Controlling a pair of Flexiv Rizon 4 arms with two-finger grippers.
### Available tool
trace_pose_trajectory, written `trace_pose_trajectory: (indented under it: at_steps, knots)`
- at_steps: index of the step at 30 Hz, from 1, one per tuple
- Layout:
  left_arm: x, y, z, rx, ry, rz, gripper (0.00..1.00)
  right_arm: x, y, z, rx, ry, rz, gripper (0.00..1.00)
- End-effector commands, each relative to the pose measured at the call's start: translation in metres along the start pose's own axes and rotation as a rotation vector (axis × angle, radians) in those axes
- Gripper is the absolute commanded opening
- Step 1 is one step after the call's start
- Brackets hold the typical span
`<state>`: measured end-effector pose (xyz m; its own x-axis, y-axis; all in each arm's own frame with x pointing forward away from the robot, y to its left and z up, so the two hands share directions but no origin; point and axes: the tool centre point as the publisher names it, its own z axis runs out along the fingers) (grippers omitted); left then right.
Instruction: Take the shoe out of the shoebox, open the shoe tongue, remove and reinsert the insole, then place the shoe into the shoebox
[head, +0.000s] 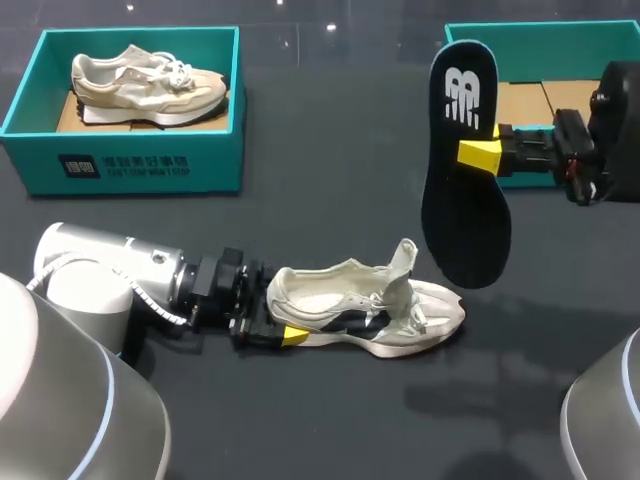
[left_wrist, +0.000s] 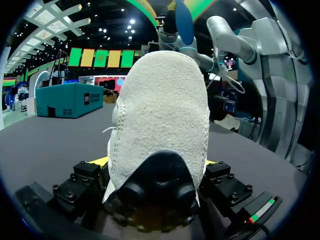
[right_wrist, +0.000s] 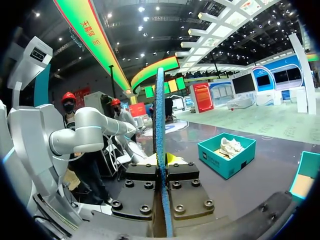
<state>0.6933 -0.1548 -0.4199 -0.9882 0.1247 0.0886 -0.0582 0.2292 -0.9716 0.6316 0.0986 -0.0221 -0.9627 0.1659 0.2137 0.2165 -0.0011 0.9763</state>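
A cream shoe (head: 360, 310) lies on its sole on the dark table, toe to the right and tongue pulled up. My left gripper (head: 280, 330) is at its heel; in the left wrist view the heel (left_wrist: 160, 115) fills the gap between the fingers, and both yellow tips press its sides. My right gripper (head: 485, 152) is shut on the dark insole (head: 462, 170) and holds it upright in the air, above and to the right of the shoe's toe. The right wrist view shows the insole (right_wrist: 160, 125) edge-on between the shut fingers. The right shoebox (head: 540, 35) stands behind the insole.
A second teal shoebox (head: 130, 165) stands at the back left with another cream shoe (head: 145, 85) inside; it also shows as the box (right_wrist: 226, 155) in the right wrist view. Bare table lies between the two boxes and in front of the shoe.
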Motion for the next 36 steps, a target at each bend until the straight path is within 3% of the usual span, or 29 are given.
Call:
trace_pose_trajectory:
  at_steps: [1, 22, 23, 25, 26, 27, 36]
  knots:
    - [0.000, 0.001, 0.000, -0.002, 0.000, 0.000, 0.00, 0.016, -0.003, -0.011, -0.003, -0.051, 0.004, 0.00]
    - [0.003, -0.003, -0.002, -0.007, -0.013, 0.018, 0.00, 0.020, 0.000, -0.013, -0.006, -0.067, 0.017, 0.00]
    - [0.004, -0.003, -0.003, -0.009, -0.010, 0.020, 0.08, 0.020, 0.000, -0.013, -0.006, -0.067, 0.017, 0.00]
    - [0.005, -0.002, -0.004, -0.026, -0.029, 0.032, 0.53, 0.020, 0.000, -0.013, -0.006, -0.067, 0.017, 0.00]
    - [0.006, -0.001, -0.004, -0.029, -0.029, 0.032, 0.89, 0.020, 0.000, -0.013, -0.006, -0.067, 0.017, 0.00]
    - [0.006, 0.000, -0.005, -0.034, -0.035, 0.023, 1.00, 0.020, 0.000, -0.013, -0.006, -0.067, 0.017, 0.00]
    - [0.007, 0.003, -0.018, -0.092, -0.066, -0.006, 1.00, 0.020, 0.000, -0.013, -0.006, -0.067, 0.017, 0.00]
